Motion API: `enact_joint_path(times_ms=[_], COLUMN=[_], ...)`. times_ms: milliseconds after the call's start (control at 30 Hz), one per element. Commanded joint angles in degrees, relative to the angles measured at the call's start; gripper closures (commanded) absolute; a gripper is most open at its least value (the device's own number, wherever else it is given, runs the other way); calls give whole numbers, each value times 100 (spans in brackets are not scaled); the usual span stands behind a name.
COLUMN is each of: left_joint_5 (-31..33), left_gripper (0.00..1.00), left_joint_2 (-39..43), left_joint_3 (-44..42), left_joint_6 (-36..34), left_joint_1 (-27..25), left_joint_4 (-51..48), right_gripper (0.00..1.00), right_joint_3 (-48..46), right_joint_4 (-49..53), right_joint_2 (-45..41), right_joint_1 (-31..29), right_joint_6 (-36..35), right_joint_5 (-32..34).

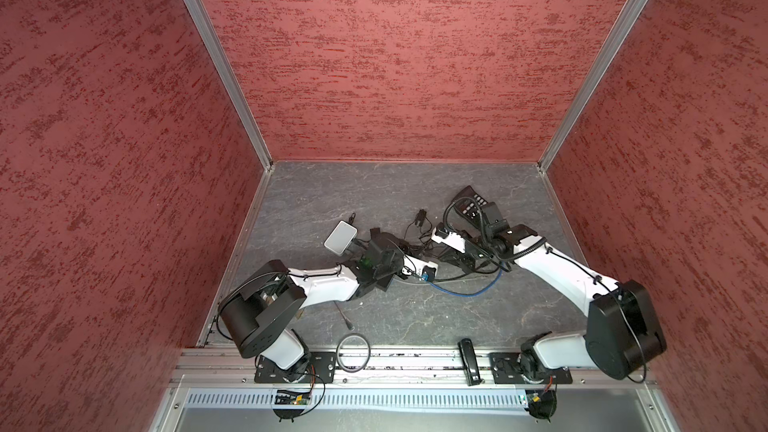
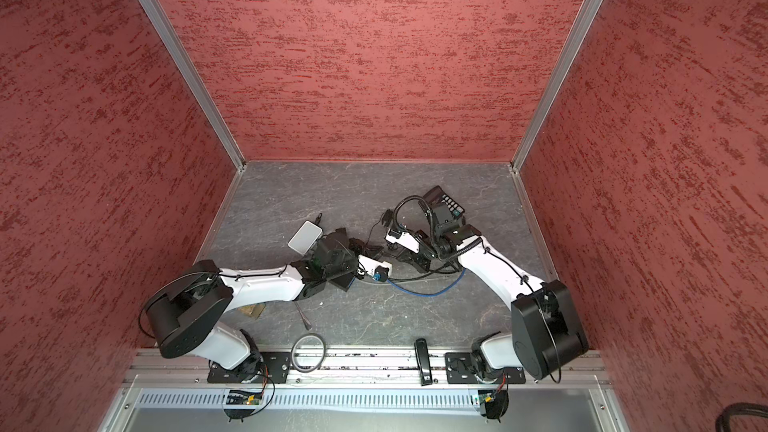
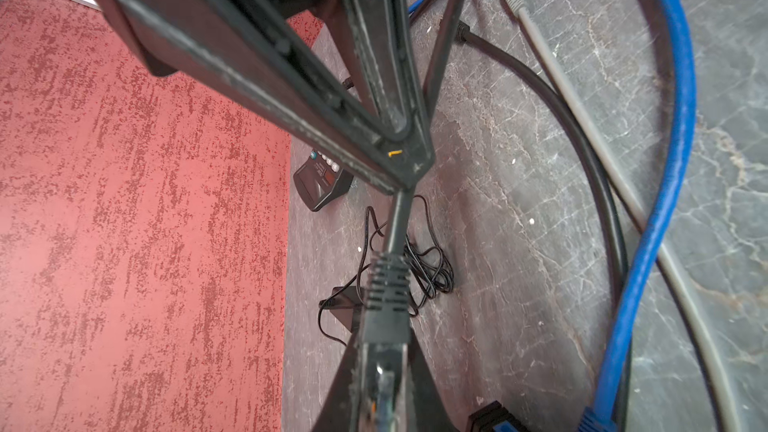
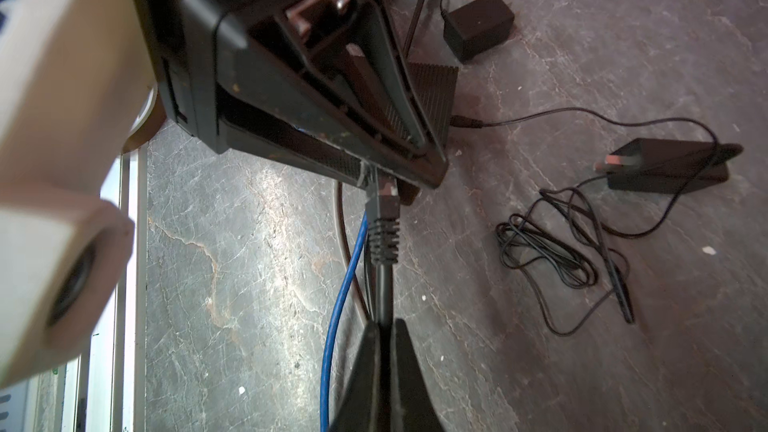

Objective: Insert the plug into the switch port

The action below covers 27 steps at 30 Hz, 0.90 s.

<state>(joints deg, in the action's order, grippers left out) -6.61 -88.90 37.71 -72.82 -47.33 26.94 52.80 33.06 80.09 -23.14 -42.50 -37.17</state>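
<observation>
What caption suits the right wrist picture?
Left fingers grip the plug; right fingers pinch its black cable just behind.

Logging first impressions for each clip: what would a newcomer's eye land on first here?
Two grippers meet mid-table on one black cable: the left gripper pinches its plug, the right gripper clamps the cable just behind. A blue cable loops on the table beside them; the white switch lies left of centre.

I look down on a grey marbled table [image 1: 415,317]. A white switch [image 1: 340,237] lies left of centre and a black keypad unit [image 1: 469,201] lies right of centre. A blue cable [image 1: 469,292] loops across the middle, with a grey cable [image 3: 582,118] beside it. An adapter [image 4: 478,27] sits near the switch. A power brick [image 4: 665,166] and its bundled cord [image 4: 552,259] lie further off.
</observation>
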Motion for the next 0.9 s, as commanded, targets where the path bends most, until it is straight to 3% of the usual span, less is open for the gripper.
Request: enact_joint_path(times_ms=[0,200,633,867], left_joint_5=[-49,-62,-529,-838], left_gripper=[97,97,97,97], left_joint_2=[53,192,504,727], left_joint_3=[22,-70,114,63], left_joint_6=[249,435,1614,2305], left_joint_1=[-87,-116,-57,46], left_joint_4=[92,-150,-1395,-1869], right_gripper=[100,98,70,60], right_joint_3=[108,113,-336,-931], right_joint_4=[-38,-88,-1113,-2073], right_joint_2=[49,77,-163,-487], right_joint_1=[-7,-3,-8,-8], right_joint_6=[-128,-103,62,135], right_joint_5=[-221,-222,24,144])
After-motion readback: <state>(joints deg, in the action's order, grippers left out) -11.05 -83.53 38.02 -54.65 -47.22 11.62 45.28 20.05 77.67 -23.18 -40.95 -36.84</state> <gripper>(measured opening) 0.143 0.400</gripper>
